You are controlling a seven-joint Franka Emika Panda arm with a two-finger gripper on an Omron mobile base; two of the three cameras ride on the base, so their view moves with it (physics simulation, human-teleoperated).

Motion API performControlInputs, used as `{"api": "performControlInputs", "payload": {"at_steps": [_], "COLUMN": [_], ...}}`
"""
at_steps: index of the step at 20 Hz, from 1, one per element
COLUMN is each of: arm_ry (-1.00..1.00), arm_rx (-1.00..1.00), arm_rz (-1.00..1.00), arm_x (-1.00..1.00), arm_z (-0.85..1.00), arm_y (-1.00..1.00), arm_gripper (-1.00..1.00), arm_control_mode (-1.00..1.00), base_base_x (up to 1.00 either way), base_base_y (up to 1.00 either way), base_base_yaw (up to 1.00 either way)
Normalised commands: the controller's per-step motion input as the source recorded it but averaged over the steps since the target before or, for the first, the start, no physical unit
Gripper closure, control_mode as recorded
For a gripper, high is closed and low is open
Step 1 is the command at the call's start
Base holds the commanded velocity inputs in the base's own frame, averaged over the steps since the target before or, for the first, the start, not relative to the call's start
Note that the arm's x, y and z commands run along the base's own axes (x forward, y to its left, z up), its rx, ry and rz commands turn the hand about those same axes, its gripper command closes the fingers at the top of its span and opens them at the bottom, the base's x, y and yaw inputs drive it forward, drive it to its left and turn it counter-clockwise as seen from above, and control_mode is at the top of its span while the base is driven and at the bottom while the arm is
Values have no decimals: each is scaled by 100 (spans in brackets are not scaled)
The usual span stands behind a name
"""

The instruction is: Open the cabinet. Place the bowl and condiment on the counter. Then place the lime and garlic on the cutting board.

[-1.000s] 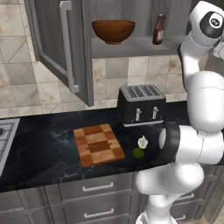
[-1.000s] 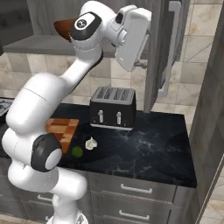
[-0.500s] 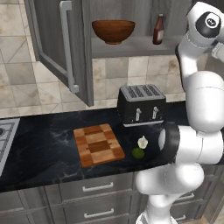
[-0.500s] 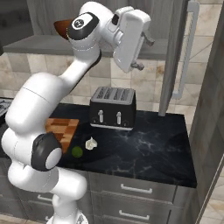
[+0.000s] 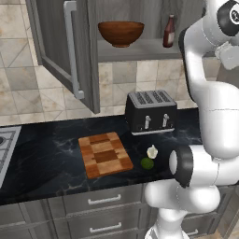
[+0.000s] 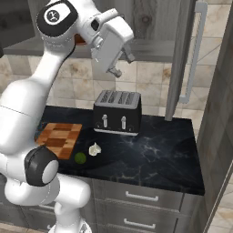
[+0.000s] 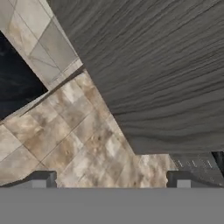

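The cabinet (image 5: 70,51) stands open, its left door swung out and its right door (image 6: 181,59) turned edge-on with its silver handle (image 6: 195,50) facing out. On its shelf sit the wooden bowl (image 5: 120,32) and, to the right, the condiment bottle (image 5: 169,31). My gripper (image 6: 122,64) hangs open and empty above the toaster, left of the right door and apart from it; its fingertips (image 7: 41,179) stand wide apart below the cabinet's wood-grain surface (image 7: 153,65). The garlic (image 5: 152,151) and the lime (image 5: 147,163) lie on the counter (image 5: 46,163), just right of the cutting board (image 5: 105,154).
A black toaster (image 5: 150,112) stands on the counter under the shelf, behind the garlic. A stove corner (image 5: 4,144) shows at the far left. Grey drawers (image 5: 102,200) run below the counter. A tall grey panel (image 6: 218,113) closes the right side.
The right cabinet door has swung further open. My hand has drawn back to the left, away from its handle, and tilted downward over the toaster.
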Motion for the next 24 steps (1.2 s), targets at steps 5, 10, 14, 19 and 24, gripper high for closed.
{"api": "performControlInputs", "payload": {"at_steps": [5, 10, 14, 19, 24], "arm_ry": [-43, -47, -41, -35, -37], "arm_rx": [15, 19, 21, 3, -17], "arm_rz": [0, 2, 9, 7, 9], "arm_x": [0, 0, 3, 1, 0], "arm_z": [24, 10, 22, 30, -17], "arm_y": [97, 54, 15, 31, 15], "arm_gripper": [-100, -100, -100, -100, -100], "arm_control_mode": [-100, -100, -100, -100, -100], "base_base_x": [0, 0, 0, 0, 0], "base_base_y": [0, 0, 0, 0, 0], "base_base_yaw": [0, 0, 0, 0, 0]}}
